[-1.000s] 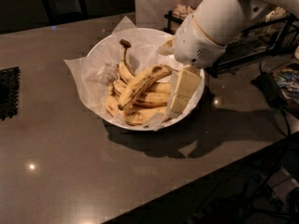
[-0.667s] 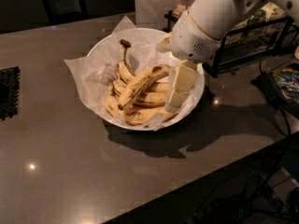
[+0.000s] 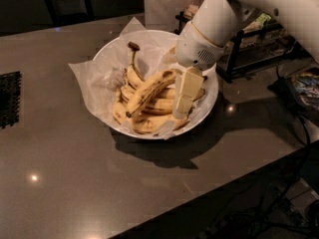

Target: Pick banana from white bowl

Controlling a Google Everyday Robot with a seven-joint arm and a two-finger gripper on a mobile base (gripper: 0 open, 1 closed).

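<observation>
Now, your gripper (image 3: 183, 99) hangs pointing down inside the bowl (image 3: 208, 97), over the right side of the fruit pile, with the white wrist housing directly above it. You cannot tell from this view whether it is apart, together or clamped on anything. The banana (image 3: 149, 89) lies just to the gripper's left, on top of the pile. It runs aslant from a low end near the pile's front left up to a high end that reaches the gripper, and you cannot tell whether the two touch. Below the gripper and to its left lie shorter bananas (image 3: 149, 124), tucked under the long one. Farther left, a stemmed banana (image 3: 132, 63) stands upright against the crinkled paper (image 3: 89, 78) that lines the bowl and sticks out past its rim. The bowl sits on a dark table (image 3: 75, 173). Behind the gripper, to the right, stands a black wire rack (image 3: 249, 51), apart from the bowl. Far to the gripper's left lies a black grid mat (image 3: 9, 98).
</observation>
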